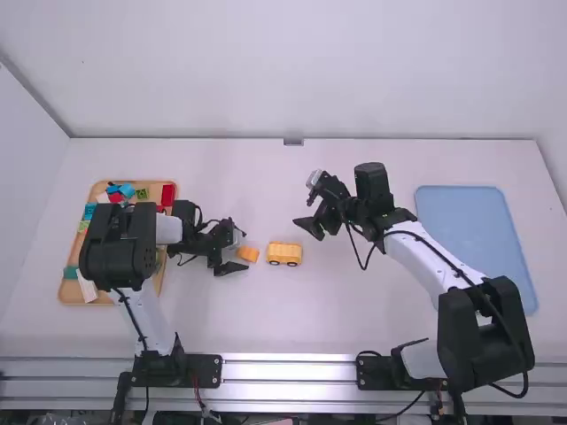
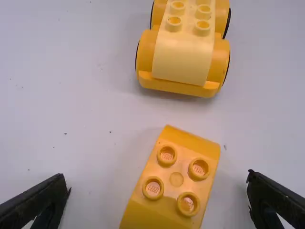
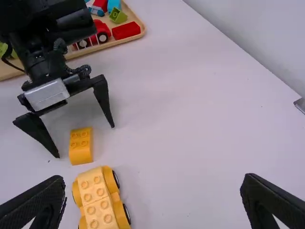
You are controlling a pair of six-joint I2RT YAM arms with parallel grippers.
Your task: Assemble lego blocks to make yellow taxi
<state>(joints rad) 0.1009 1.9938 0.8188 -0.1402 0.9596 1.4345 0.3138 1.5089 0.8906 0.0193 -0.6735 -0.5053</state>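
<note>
Lying at the mouth of the left tool, fingers spread, a yellow block points away lengthwise, slightly askew.

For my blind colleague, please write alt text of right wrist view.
The left arm's open gripper straddles a yellow block on the white table, beside a studded yellow car. Red, blue and green pieces sit on a tan tray behind; the right gripper is open.
</note>
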